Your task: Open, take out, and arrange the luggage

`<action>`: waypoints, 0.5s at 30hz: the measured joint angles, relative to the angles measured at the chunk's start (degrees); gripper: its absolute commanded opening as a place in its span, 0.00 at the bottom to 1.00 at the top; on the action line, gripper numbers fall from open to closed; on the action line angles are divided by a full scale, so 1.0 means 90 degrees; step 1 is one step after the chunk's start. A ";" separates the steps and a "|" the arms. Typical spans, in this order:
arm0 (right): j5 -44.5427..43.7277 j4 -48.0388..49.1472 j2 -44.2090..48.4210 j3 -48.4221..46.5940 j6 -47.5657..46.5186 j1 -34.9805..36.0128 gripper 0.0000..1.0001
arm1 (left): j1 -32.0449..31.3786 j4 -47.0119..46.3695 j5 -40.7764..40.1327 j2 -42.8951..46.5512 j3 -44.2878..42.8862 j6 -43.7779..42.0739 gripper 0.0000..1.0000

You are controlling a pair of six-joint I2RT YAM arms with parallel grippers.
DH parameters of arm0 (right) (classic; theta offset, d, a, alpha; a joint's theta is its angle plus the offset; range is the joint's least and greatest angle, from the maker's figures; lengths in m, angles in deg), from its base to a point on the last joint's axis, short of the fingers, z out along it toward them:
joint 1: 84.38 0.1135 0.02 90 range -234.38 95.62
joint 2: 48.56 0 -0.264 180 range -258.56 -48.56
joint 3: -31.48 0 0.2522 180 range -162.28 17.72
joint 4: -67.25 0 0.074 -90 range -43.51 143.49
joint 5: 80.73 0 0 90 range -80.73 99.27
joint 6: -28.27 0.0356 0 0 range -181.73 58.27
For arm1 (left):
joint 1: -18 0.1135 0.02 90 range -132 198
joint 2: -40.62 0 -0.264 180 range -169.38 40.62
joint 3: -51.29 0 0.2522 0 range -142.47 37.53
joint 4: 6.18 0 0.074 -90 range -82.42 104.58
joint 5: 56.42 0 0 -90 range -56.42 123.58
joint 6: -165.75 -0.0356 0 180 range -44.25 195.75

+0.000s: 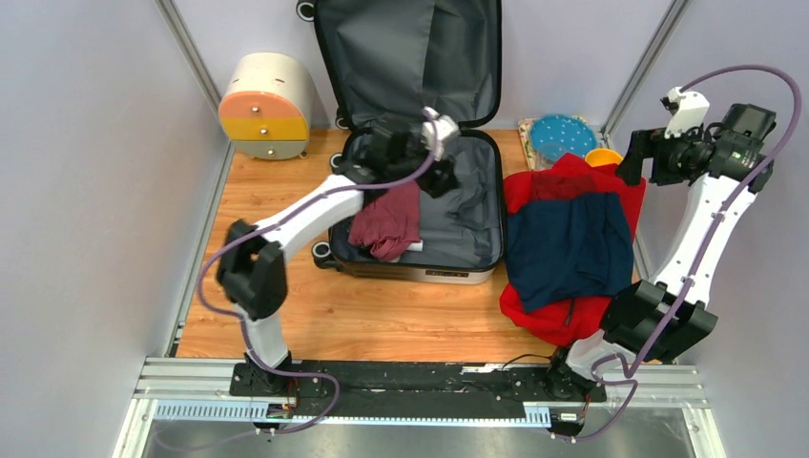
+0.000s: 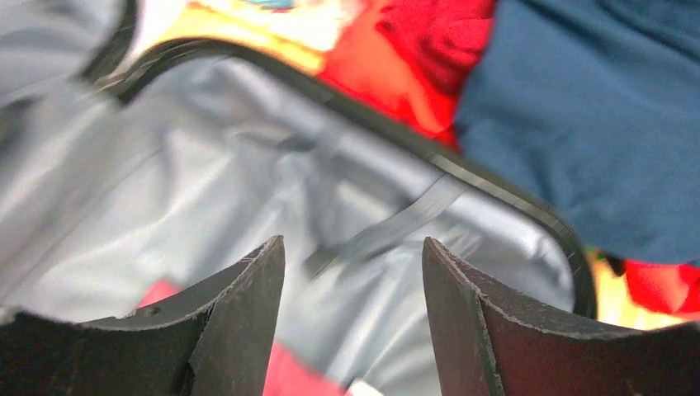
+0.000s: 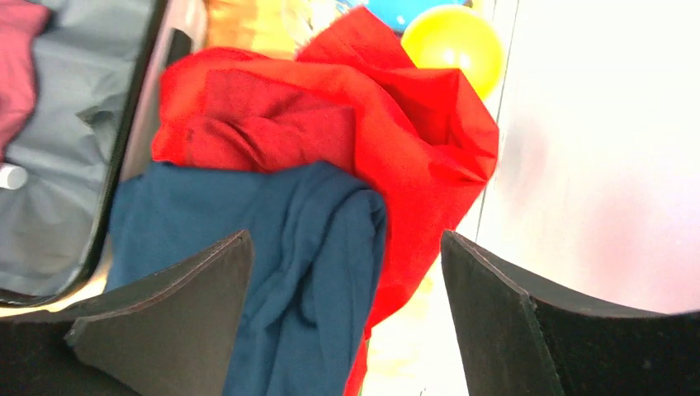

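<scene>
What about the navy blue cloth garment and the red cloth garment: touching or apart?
Touching: right wrist view shows the navy blue cloth garment draped directly over the red cloth garment.

Maroon garment (image 1: 386, 224) on left of luggage (image 1: 469, 221)

No readable text, label or number in any view (luggage (image 1: 458, 219) lining plain grey).

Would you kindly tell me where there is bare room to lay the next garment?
The table is bare left of the suitcase, below the drawer box, and along the strip in front of it. The right side is crowded with the red garment and navy garment.
</scene>
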 measured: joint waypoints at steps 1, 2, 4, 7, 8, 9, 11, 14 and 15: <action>0.0046 -0.0015 0.0063 -0.0092 0.0034 0.0046 0.85 | 0.0223 0.0214 -0.0036 0.0342 0.0211 -0.0090 0.69; 0.0078 -0.0056 0.0175 -0.0129 0.0063 0.0155 0.85 | 0.0442 0.0384 -0.0085 0.0631 0.0376 -0.0182 0.69; 0.0168 -0.0141 0.0420 0.0034 0.0124 0.0452 0.85 | 0.0789 0.0699 -0.0202 0.1144 0.0656 -0.0311 0.68; 0.0267 -0.0194 0.0835 0.0750 0.0219 0.0954 0.84 | 0.1110 0.1071 -0.0444 0.1668 0.1090 -0.0408 0.68; 0.0274 -0.0197 0.0950 0.1035 0.0233 0.1061 0.84 | 0.1156 0.1156 -0.0510 0.1739 0.1219 -0.0408 0.68; 0.0274 -0.0240 0.1076 0.1416 0.0253 0.1151 0.84 | 0.1219 0.1246 -0.0556 0.1778 0.1362 -0.0401 0.69; 0.0226 -0.0255 0.1178 0.2018 0.0262 0.1171 0.84 | 0.1336 0.1406 -0.0663 0.1770 0.1608 -0.0374 0.69; -0.0019 -0.0284 0.1105 0.2713 0.0236 0.1151 0.84 | 0.1472 0.1678 -0.0942 0.1630 0.1838 -0.0357 0.70; -0.0087 -0.0306 0.1052 0.2841 0.0211 0.1149 0.84 | 0.1503 0.1727 -0.1059 0.1557 0.1865 -0.0355 0.70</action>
